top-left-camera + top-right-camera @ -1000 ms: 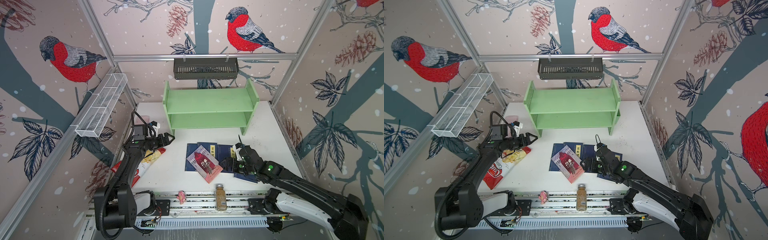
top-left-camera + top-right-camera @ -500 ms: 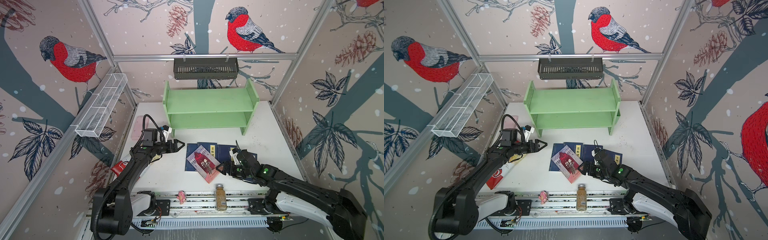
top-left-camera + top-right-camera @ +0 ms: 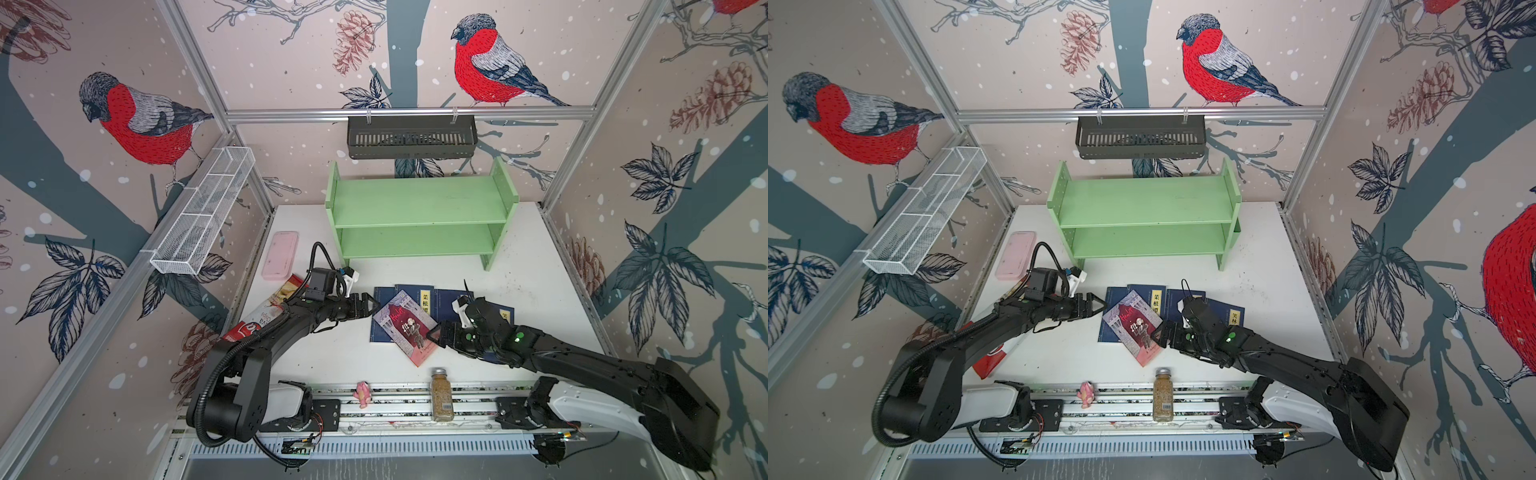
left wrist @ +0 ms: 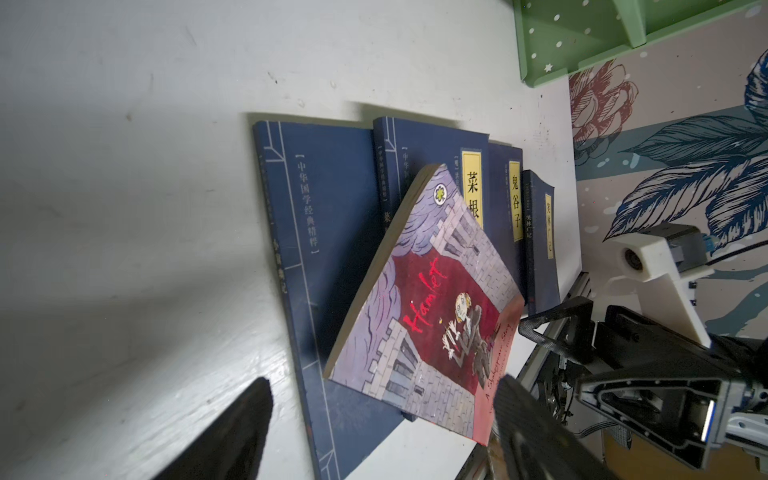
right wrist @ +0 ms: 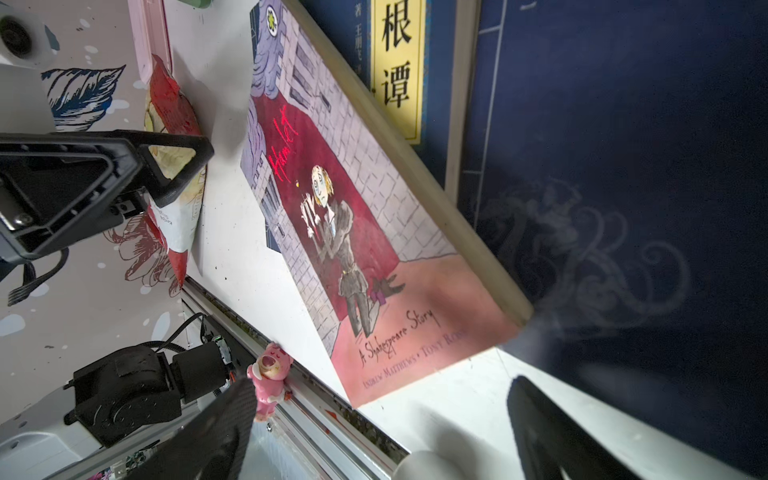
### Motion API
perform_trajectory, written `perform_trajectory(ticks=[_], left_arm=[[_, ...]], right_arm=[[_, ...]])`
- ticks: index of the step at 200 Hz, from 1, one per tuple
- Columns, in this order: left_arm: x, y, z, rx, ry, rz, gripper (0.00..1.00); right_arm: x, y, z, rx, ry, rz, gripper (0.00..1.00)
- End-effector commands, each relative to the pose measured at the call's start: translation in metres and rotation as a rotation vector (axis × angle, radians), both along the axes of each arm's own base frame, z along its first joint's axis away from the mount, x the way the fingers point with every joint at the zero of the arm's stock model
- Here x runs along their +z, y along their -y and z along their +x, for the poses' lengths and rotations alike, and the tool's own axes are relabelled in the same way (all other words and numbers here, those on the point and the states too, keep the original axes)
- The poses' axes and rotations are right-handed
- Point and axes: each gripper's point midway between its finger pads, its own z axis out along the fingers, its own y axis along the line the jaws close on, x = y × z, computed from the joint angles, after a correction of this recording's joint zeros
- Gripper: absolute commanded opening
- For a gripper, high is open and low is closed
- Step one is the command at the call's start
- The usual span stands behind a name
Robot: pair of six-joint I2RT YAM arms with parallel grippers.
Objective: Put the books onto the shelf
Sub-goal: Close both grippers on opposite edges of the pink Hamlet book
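a robot lab test cell, dressed up as a papered room.
an aluminium frame (image 3: 291, 115) holds panel walls (image 3: 291, 41) in a bird print; the left arm (image 3: 253, 382) and right arm (image 3: 582, 363) are bolted to a metal rail (image 3: 399, 409) along a white counter (image 3: 536, 266) that carries the shelf (image 3: 419, 195), with a bare circuit board (image 3: 297, 448) below and a wrist camera (image 4: 636, 257).

Both top views: even, fairly bright overhead light, no glare on the white table (image 3: 519, 270). Soft shadows sit under the arms and the shelf (image 3: 419, 203) tiers. Frame posts splay toward the upper corners, a wide-angle effect. Left wrist view: dimmer, with a broad grey shadow across the table; left fingers (image 4: 232, 436) are out of focus. Right wrist view: the nearest navy book (image 5: 623, 208) is hazy and soft; right fingers (image 5: 557, 440) are blurred dark.
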Motion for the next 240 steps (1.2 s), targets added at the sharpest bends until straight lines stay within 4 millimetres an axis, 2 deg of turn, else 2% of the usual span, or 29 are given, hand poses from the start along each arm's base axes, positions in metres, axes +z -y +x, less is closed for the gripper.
perform_trajectory(ticks=[1,23,49,95,131,208,240], left_arm=[[-0.004,0.003,0.004,-0.011,0.037,0.022,0.81],[-0.011,0.0,-0.001,0.004,0.042,0.028,0.79],[-0.015,0.007,-0.008,-0.021,0.008,-0.003,0.79],[-0.024,0.013,-0.01,-0.041,-0.047,-0.033,0.77],[-0.02,0.023,-0.011,-0.074,-0.048,-0.077,0.65],[-0.018,0.029,-0.016,-0.095,-0.065,-0.121,0.65],[-0.02,0.03,-0.017,-0.102,-0.081,-0.13,0.71]], right_arm=[[0.005,-0.007,0.003,0.009,0.012,0.028,0.95],[0.002,-0.007,0.003,0.012,0.006,0.022,0.95],[0.0,-0.008,0.003,0.018,0.0,0.02,0.95],[-0.004,-0.006,0.002,0.017,-0.008,0.013,0.95],[-0.004,-0.007,0.003,0.019,-0.004,0.02,0.94],[-0.007,-0.01,0.007,0.023,-0.014,0.024,0.94],[-0.005,-0.012,0.009,0.026,-0.01,0.026,0.94]])
